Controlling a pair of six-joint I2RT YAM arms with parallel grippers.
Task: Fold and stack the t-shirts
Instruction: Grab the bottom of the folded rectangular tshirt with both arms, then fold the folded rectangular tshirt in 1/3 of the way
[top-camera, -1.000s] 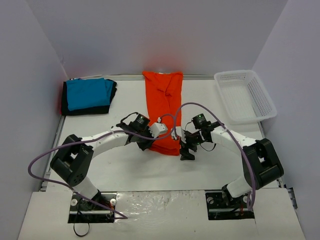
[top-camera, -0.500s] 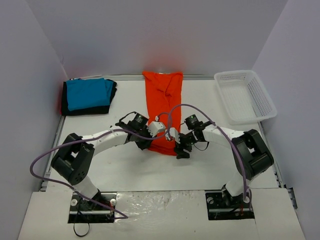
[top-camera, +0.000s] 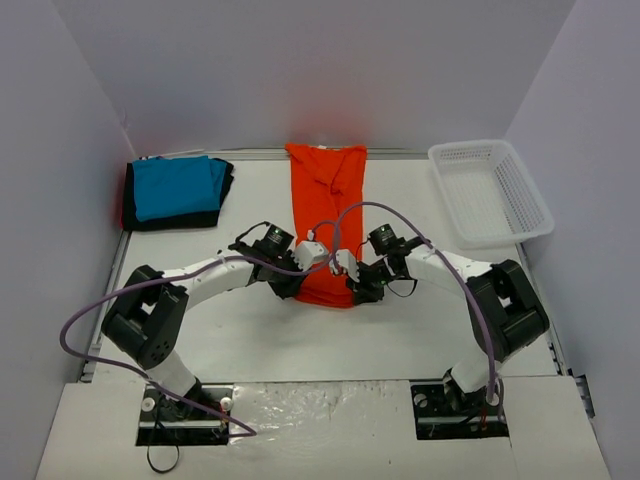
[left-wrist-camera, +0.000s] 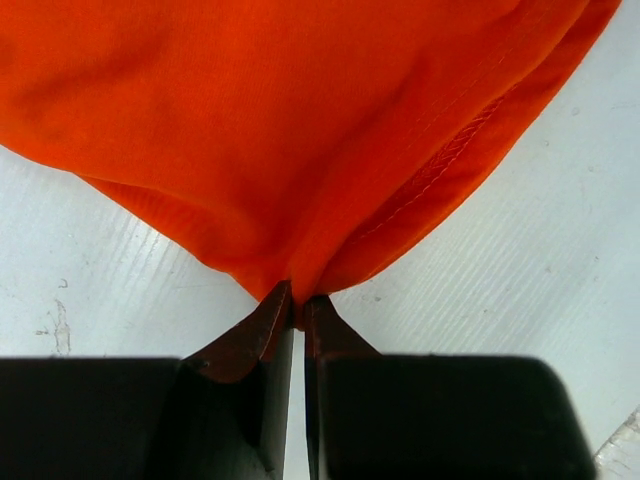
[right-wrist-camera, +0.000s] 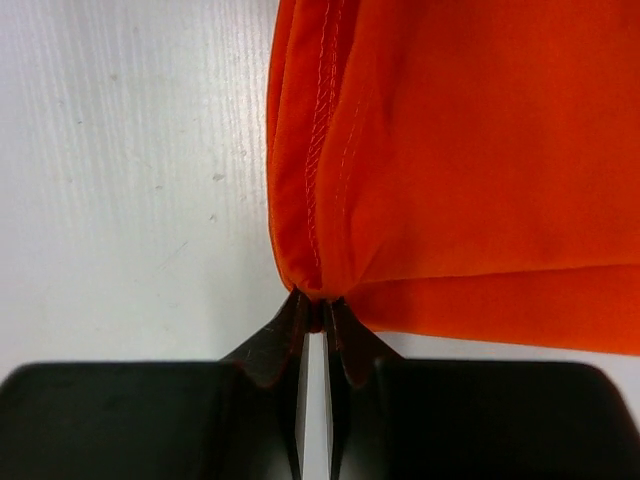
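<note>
White bench (top-camera: 250, 330): orange-red t-shirt (top-camera: 325, 200), narrow strip lying 12–6 o'clock; L end effector (left-wrist-camera: 297, 300) & R end effector (right-wrist-camera: 316, 305) pinch its 6 o'clock corners.

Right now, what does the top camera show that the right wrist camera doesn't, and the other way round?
Only the top camera: the folded turquoise t-shirt lying on a black shirt at far left, the white mesh basket at far right, and the left pincer at the orange t-shirt's near left corner. Only the right wrist camera: the hem stitching and the cloth corner pinched tight. Both: the orange t-shirt, the right pincer shut on it, and the white table.
</note>
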